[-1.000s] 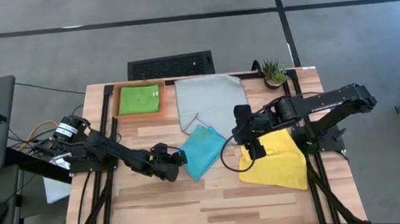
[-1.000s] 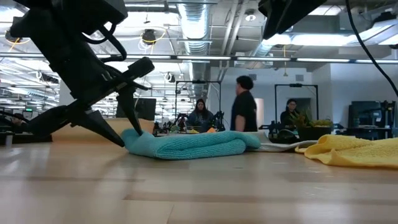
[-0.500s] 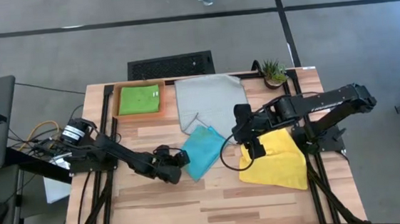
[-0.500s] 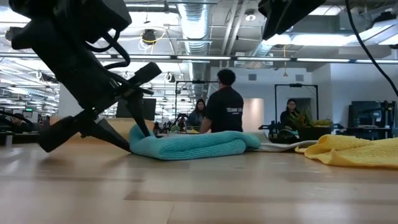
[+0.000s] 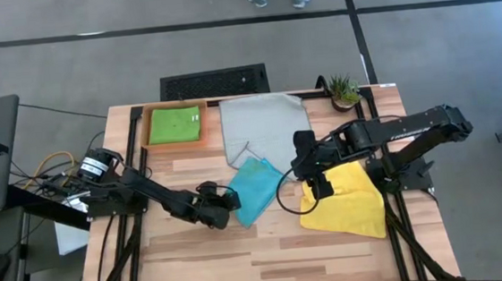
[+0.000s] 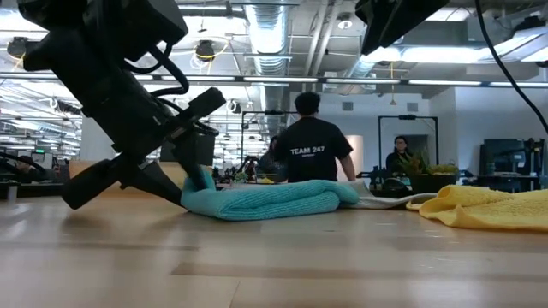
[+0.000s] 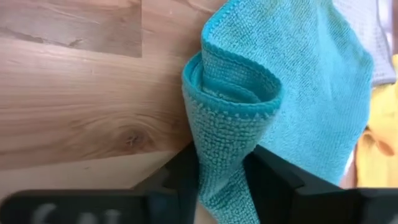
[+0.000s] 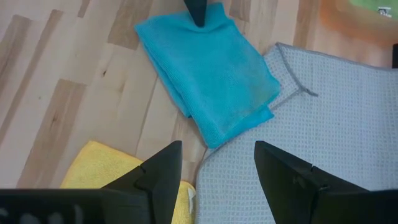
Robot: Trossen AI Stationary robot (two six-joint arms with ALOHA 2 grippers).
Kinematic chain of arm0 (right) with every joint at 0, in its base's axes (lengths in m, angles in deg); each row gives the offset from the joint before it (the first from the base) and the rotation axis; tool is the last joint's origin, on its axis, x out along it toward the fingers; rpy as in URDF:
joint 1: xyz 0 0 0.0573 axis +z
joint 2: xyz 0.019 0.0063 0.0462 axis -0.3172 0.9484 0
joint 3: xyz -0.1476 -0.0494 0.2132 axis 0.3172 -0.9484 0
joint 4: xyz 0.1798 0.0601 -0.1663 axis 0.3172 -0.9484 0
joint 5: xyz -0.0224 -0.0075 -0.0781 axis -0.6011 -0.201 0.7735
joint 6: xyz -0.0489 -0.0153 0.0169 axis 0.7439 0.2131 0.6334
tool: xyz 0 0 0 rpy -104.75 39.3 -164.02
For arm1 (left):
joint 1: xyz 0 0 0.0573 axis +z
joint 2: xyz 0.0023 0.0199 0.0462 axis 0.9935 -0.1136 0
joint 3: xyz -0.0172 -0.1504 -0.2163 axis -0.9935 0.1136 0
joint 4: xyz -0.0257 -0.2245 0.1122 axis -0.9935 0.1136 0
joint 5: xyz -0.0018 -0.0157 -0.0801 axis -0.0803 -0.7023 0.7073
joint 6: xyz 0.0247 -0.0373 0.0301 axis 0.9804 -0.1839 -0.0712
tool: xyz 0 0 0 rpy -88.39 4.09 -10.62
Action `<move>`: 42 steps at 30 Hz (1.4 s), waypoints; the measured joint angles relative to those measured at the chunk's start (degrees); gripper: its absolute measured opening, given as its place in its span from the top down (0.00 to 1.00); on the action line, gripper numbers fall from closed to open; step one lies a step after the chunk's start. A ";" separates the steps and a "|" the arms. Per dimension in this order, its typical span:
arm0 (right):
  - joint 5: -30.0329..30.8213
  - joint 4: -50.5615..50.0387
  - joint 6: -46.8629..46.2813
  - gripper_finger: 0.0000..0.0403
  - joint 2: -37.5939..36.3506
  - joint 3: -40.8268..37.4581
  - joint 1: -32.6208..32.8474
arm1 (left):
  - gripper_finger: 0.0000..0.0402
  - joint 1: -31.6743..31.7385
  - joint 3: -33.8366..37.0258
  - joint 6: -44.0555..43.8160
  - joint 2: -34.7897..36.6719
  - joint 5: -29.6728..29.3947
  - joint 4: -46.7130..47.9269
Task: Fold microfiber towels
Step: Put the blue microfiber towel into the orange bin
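The sky blue towel (image 5: pixel 255 188) lies folded in the middle of the table. My left gripper (image 5: pixel 228 199) is low at its near-left corner and shut on it; it also shows in the low view (image 6: pixel 193 176). My right gripper (image 5: pixel 307 166) hangs open and empty above the table, between the blue towel and the crumpled yellow towel (image 5: pixel 350 200). The pale grey towel (image 5: pixel 263 126) lies spread flat at the far middle, its near edge under the blue towel's far corner. The lime green towel (image 5: pixel 175 126) lies folded in the orange tray (image 5: pixel 147 131). My left gripper pinches the blue towel's rolled-over near-left corner (image 7: pixel 222 134) between its two fingers (image 7: pixel 185 169), several layers at a fold. The fingers come slanting down from the table's left. The corner bunches up a little (image 6: pixel 202 178); the rest of the towel lies on the table.
A small potted plant (image 5: pixel 343 88) stands at the far right corner. Bare wood shows along the table's near side (image 5: pixel 269 256). People stand in the room beyond the table (image 6: pixel 312 150).
My left gripper has gone toward the table's right edge, into the blue towel's left end, and has taken hold of it. That end is now bunched and raised a little between the fingers; the rest of the towel has stayed in place.
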 joint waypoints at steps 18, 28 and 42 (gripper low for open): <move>0.00 -0.18 0.00 0.44 0.00 0.00 0.15 | 1.00 -0.79 0.00 7.49 3.53 1.37 1.20; 0.00 -0.28 0.00 0.44 0.00 0.00 0.15 | 1.00 -0.45 -0.04 12.47 14.29 -2.55 6.76; 0.00 -0.33 0.00 0.44 0.00 0.00 0.15 | 1.00 6.44 -0.04 24.44 35.54 -3.31 23.36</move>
